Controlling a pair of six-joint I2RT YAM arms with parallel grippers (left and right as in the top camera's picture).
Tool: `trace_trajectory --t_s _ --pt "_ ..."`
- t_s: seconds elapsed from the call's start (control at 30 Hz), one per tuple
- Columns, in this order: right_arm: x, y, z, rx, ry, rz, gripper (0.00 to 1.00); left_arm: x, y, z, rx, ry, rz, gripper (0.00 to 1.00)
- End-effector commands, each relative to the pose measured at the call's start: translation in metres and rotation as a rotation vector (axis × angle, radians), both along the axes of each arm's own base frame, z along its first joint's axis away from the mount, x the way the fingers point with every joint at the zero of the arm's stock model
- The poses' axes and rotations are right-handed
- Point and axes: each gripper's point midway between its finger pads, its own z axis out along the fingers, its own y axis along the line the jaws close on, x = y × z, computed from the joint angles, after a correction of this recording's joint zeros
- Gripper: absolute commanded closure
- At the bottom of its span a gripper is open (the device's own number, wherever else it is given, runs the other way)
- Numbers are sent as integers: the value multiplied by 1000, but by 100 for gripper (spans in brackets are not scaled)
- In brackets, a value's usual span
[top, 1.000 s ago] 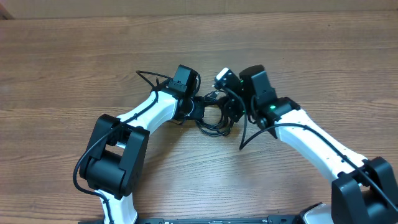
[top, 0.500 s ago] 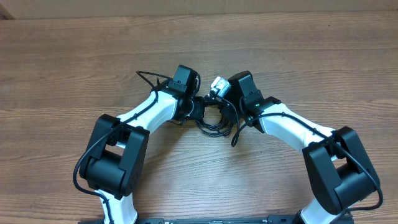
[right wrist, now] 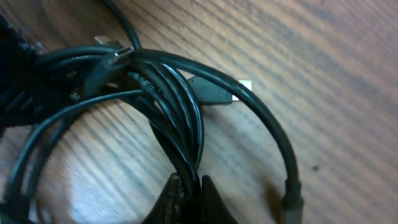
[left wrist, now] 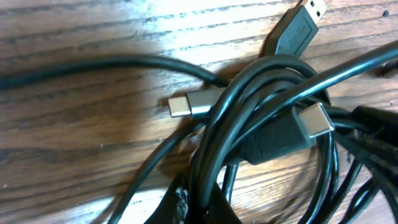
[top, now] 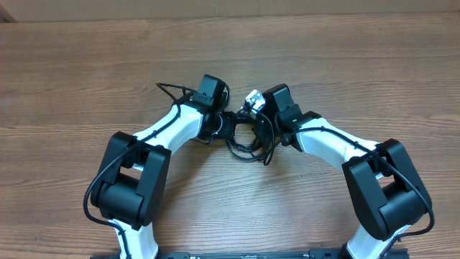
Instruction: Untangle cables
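**Both claws clamped on the cables at mid-tabletop**

The cables (right wrist: pixel 183 112) lie as one loose black coil on the wooden tabletop (top: pixel 86 72). Seen from overhead, they sit between the two wrists. The left arm (top: pixel 169 129) reaches in on their left and the right arm (top: pixel 327 144) on their right, and both meet right at the coil.

The left claw (left wrist: pixel 196 208) is together, its tips pinching several strands at the near edge of the cables in its own camera. Beyond that pinch the strands fan upward and loop round. A silver plug (left wrist: pixel 186 104) pokes out of the left side of the loop and lies flat on the wood. A second silver plug (left wrist: pixel 313 120) lies on top of the strands at the right part of the loop. A USB-A plug (left wrist: pixel 303 22) sticks out past the far edge of the cables, toward the upper right.

The right claw (right wrist: pixel 191 202) is likewise together, clamped on a thick bunch of strands at the near edge of the cables in its view. From the far left part of the bunch one strand arcs out to the right and ends low on the wood. A pale-tipped plug (right wrist: pixel 217 92) lies just inside that arc. A small plug (right wrist: pixel 117 55) rests on top of the bunch at its far side.
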Motion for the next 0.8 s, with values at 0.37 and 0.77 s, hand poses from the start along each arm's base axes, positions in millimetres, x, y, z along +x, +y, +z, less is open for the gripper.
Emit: trace_trajectory --t_s 0.37,0.77 --pt "-40 29 182 475 44 -84 96 36 32 19 -118 25 214 96" --pt "-50 -27 195 389 19 -218 95 67 29 91 -125 -173 80 96"
